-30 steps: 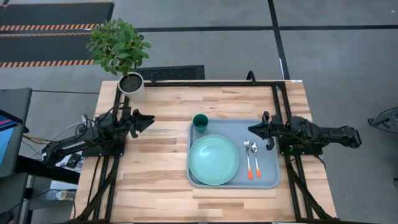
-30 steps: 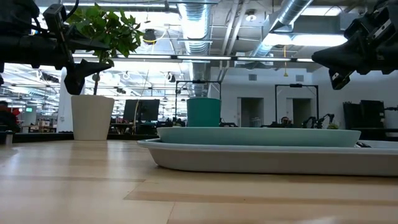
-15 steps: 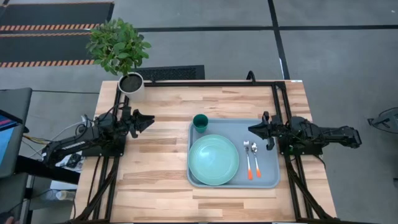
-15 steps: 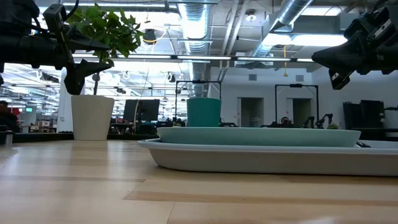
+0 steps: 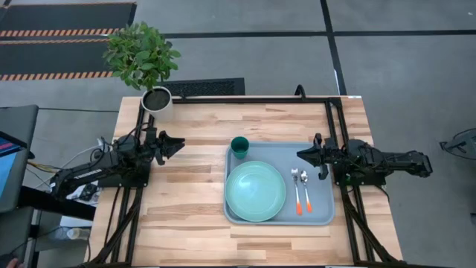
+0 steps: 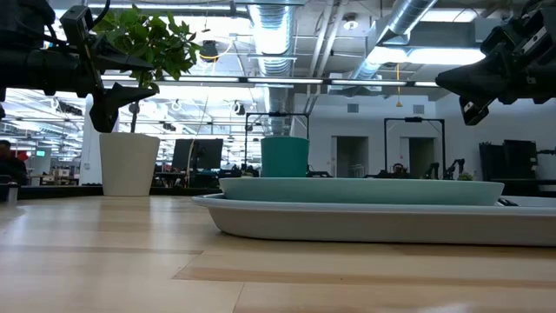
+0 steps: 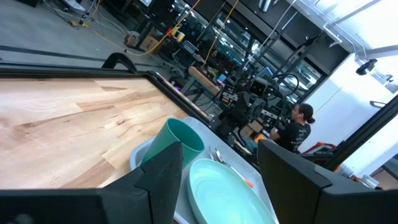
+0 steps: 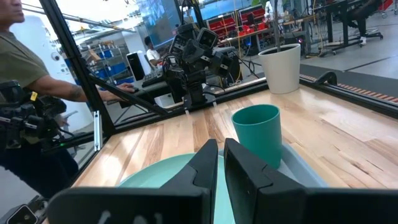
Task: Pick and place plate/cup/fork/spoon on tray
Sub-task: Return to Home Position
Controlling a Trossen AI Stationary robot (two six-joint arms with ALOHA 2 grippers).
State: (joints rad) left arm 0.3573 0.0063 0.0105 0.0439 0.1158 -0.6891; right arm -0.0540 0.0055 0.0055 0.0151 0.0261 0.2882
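Bare bench [image 5: 193, 193] lay open between the two arms, left of the tray [image 5: 320, 212]. On the tray, the plate [image 5: 255, 191] filled the left half, the cup [image 5: 239, 146] stood at its far left corner, and the fork [image 5: 296, 190] and spoon [image 5: 306, 189] lay right of the plate. A plant pot [image 5: 157, 102] blocked the bench's far left corner.
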